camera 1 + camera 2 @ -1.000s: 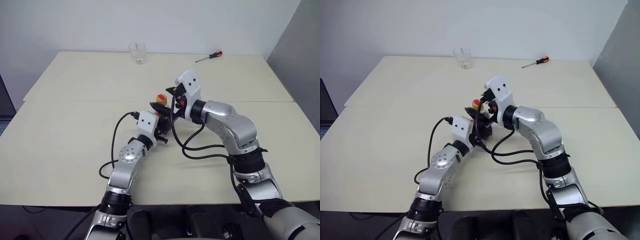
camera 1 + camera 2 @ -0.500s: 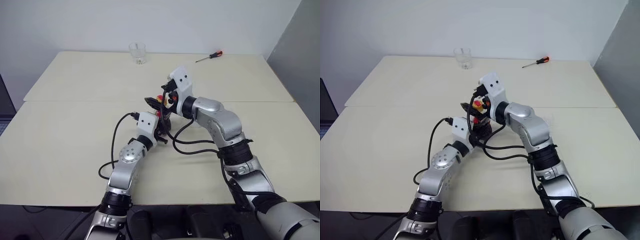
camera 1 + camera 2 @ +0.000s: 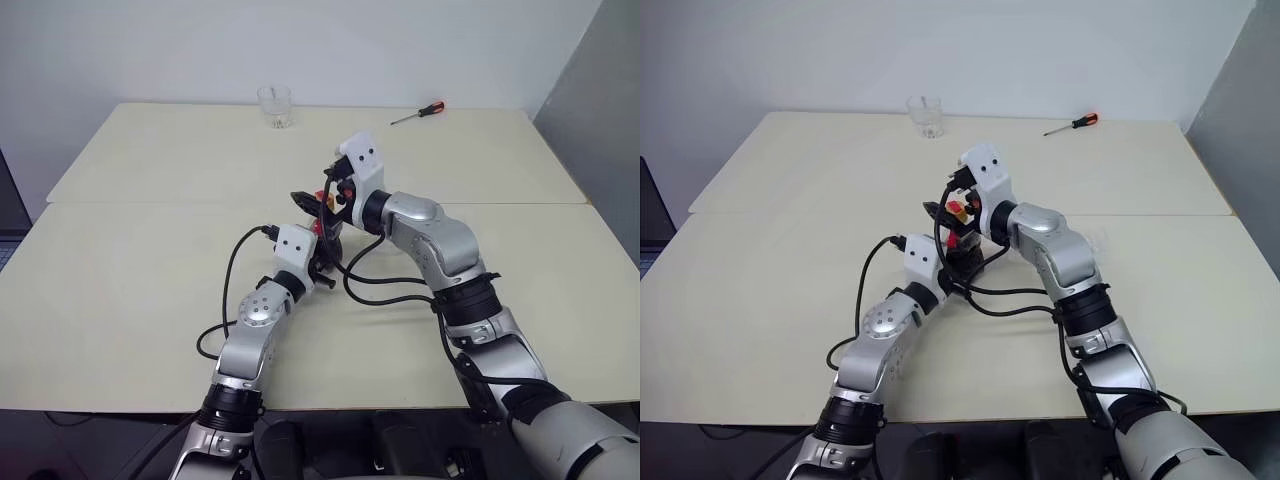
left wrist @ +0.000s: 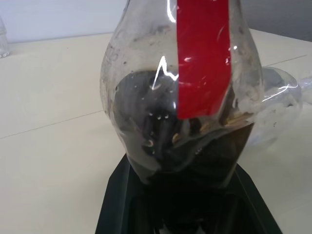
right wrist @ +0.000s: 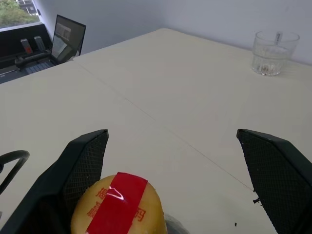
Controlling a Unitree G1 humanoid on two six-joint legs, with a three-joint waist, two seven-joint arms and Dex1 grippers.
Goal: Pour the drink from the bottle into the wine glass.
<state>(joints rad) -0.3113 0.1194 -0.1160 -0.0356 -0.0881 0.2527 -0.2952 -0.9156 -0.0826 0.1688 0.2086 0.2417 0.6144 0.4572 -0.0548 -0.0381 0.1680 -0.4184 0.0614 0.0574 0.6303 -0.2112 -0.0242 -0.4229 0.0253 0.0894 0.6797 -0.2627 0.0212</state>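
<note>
On the table (image 3: 120,270), the left gripper (image 3: 322,250) clamps the bottle (image 4: 180,97) upright at mid-table. The right gripper (image 5: 175,195) hovers with its fingers spread wide around the yellow cap (image 5: 117,202). The step is uncapping; next, those fingers likely need to close and twist.

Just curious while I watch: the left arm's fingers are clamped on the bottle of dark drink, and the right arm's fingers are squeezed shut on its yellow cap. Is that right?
Not quite. The left gripper is indeed shut on the bottle of dark drink, but the right gripper is open: its fingers stand wide apart on either side of the yellow cap, not squeezing it. The right wrist view shows this.
</note>
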